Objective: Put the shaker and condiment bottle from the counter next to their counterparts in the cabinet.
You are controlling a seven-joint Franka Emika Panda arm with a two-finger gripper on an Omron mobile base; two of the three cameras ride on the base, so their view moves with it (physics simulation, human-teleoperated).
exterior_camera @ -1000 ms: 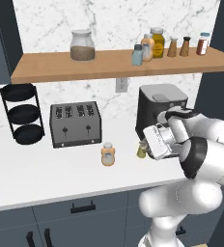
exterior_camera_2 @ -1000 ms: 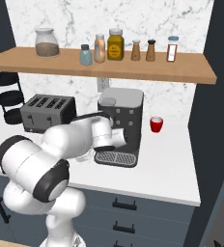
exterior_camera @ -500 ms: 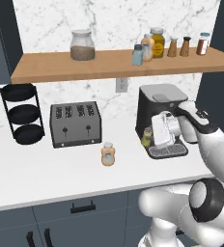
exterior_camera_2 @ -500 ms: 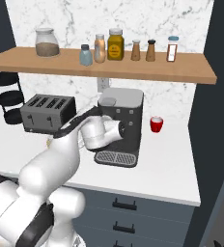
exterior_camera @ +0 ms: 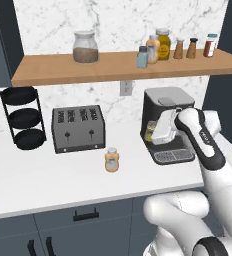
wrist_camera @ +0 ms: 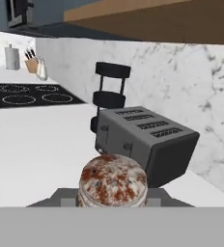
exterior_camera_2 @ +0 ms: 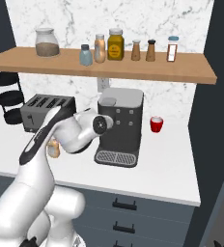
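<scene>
Two items are to go up to the shelf, and one of them is in hand. The claw (exterior_camera: 156,133) is closed narrowly on the shaker (exterior_camera: 149,134), a small yellow-green cylinder held just in front of the black coffee machine (exterior_camera: 166,99). By its height against the machine, it appears to be clear of the counter (exterior_camera: 48,186). In the hand view the shaker's speckled cap (wrist_camera: 112,181) sits low and central, with the toaster (wrist_camera: 147,140) and the marble wall beyond it.

The condiment bottle (exterior_camera: 112,160) – squat, orange, pale-capped – stands upright on the counter in front of the toaster's right end, apart from the claw. From the right base view it is partly masked by the arm's forearm.

On the cabinet (exterior_camera: 113,71), an open wooden shelf, the pale blue shaker (exterior_camera: 142,57) stands just beside the orange bottle (exterior_camera: 152,49). The brown shakers and a red-labelled bottle stand further right.

Step in hand, as judged: carrying the shaker, with its placement not yet made and the bottle not yet fetched. The next move calls for a lift past the shelf's front edge, then a reach inward to set the shaker down upright – most likely on the bare board just left of the blue shaker. The main hazard is knocking the close-set bottles while reaching in.
</scene>
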